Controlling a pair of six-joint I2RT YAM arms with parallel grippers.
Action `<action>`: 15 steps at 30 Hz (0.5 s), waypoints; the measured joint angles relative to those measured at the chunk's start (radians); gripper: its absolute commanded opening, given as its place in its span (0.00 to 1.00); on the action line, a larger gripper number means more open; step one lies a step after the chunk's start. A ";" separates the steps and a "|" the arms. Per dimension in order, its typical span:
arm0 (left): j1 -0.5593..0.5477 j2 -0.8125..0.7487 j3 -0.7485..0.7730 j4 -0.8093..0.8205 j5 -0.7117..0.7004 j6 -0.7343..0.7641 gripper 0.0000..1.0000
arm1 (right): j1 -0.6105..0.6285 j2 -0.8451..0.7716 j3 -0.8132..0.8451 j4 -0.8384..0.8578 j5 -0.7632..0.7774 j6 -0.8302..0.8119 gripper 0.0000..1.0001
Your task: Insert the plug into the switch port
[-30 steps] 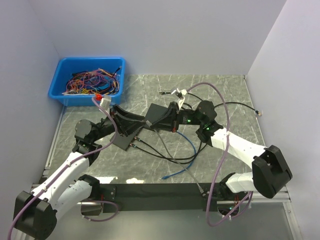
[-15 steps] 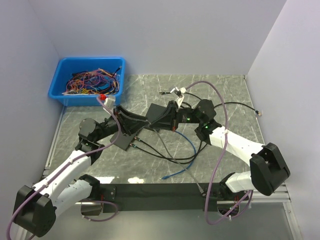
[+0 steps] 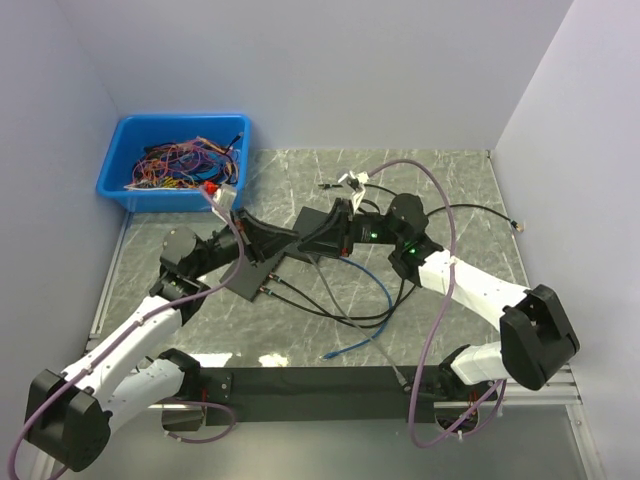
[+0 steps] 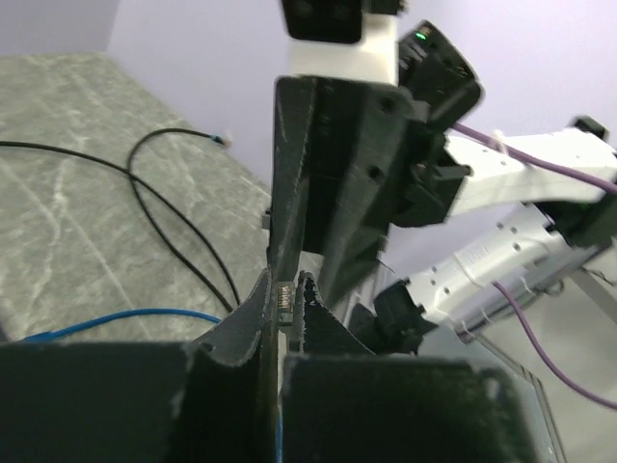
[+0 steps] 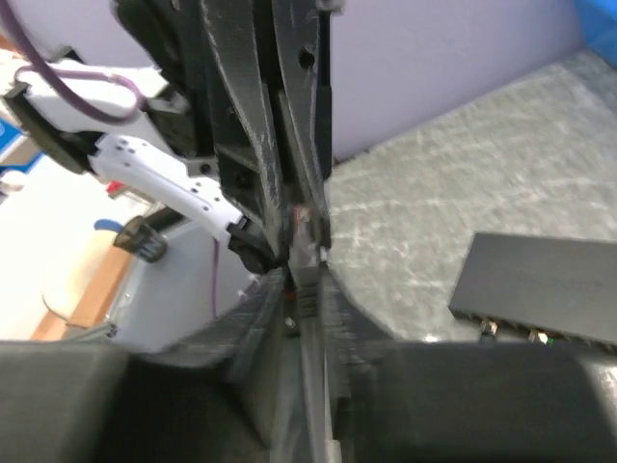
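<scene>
**A:** Where is the plug (image 4: pixel 284 304)?

**B:** Up off the worktop (image 3: pixel 440 170), pinched between the fingertips of the left gripper (image 3: pixel 284 242), which is clenched on it. The plug's contacts show between the tips in the left wrist view.

**A:** And the right gripper (image 5: pixel 301 278)?

**B:** Tip to tip with the left one, its fingers still about the grey cable (image 3: pixel 345 315). Whether it is gripping or has let go, I cannot tell.

**A:** The switch (image 5: pixel 540 285)?

**B:** Flat on the worktop just below the left gripper, with black cables (image 3: pixel 320 308) running from its edge. A blue cable (image 3: pixel 388 292) curls nearby. A blue bin (image 3: pixel 112 170) of wires sits at the far left corner.
</scene>
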 measured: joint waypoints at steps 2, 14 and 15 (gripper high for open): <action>0.000 0.000 0.031 -0.064 -0.032 0.021 0.01 | 0.002 -0.006 0.025 -0.074 0.019 -0.039 0.44; 0.000 0.009 0.198 -0.463 -0.232 0.058 0.01 | 0.023 -0.146 0.099 -0.425 0.247 -0.301 0.59; 0.000 0.018 0.214 -0.491 -0.247 0.056 0.01 | 0.031 -0.151 0.106 -0.453 0.272 -0.321 0.58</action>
